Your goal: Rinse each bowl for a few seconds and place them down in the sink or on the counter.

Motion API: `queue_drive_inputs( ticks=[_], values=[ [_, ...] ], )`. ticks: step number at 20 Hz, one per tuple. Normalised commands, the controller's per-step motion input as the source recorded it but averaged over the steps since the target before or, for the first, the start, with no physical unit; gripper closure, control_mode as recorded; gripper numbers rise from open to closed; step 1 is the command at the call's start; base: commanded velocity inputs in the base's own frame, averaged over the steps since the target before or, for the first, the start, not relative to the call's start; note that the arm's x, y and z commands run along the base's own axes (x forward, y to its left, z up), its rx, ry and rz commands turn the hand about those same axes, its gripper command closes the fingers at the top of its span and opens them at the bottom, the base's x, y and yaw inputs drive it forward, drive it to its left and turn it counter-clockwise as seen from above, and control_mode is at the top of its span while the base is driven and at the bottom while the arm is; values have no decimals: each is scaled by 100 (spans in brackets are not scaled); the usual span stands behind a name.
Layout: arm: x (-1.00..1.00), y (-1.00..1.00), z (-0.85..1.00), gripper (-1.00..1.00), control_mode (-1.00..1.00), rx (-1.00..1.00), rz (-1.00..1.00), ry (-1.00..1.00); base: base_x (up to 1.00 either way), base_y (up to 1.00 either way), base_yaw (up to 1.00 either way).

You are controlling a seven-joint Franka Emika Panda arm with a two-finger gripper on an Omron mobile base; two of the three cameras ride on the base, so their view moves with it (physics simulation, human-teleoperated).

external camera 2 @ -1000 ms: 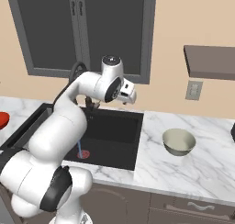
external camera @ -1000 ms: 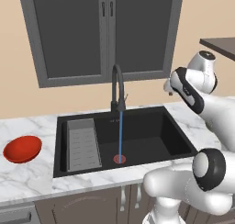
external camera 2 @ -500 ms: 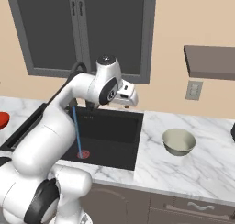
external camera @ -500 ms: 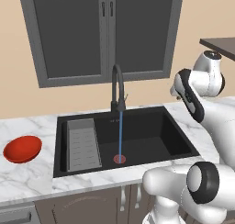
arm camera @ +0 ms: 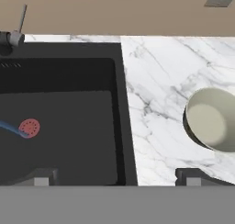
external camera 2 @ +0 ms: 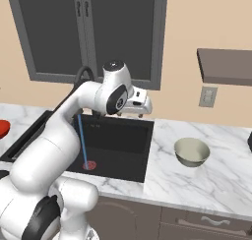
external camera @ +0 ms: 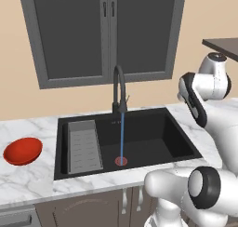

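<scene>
The grey-beige bowl (external camera 2: 192, 151) with a pale inside stands upright on the white marble counter (external camera 2: 221, 180), right of the sink. In the hand view this bowl (arm camera: 213, 120) lies at the right edge. My gripper (external camera 2: 134, 112) hangs open over the right rim of the black sink (external camera 2: 118, 140), empty, left of that bowl. Its fingertips (arm camera: 193, 176) stand wide apart, straddling the rim. The red bowl (external camera: 22, 151) rests on the counter left of the sink (external camera: 153, 142). A blue stream falls from the black tap (external camera: 118, 89) onto the red drain (external camera: 121, 161).
A grey ribbed tray (external camera: 84, 147) lies in the sink's left part. A dark shelf (external camera 2: 226, 67) juts out high on the right wall, with a wall outlet (external camera 2: 208, 96) beneath it. Dark grey doors (external camera: 107, 35) stand behind the tap.
The arm has drawn back toward its base and turned its hand, staying near the sink's right rim. The jaws stay open. Water keeps running.
</scene>
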Motion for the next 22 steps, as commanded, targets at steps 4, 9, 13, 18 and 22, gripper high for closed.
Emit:
queue_drive_inputs(
  ticks=[4,9,13,18,22],
  values=[
    [0,-10,-12,-100,-100,-12,12,-6,0,0,0],
    [0,-19,-16,-100,-100,-11,7,-2,0,0,0],
    [0,-29,-13,-100,-100,-10,0,3,0,0,0],
    [0,-17,-8,-100,-100,-6,-4,9,0,0,0],
    [0,-14,-9,-100,-100,-3,-10,11,0,0,0]
  ],
)
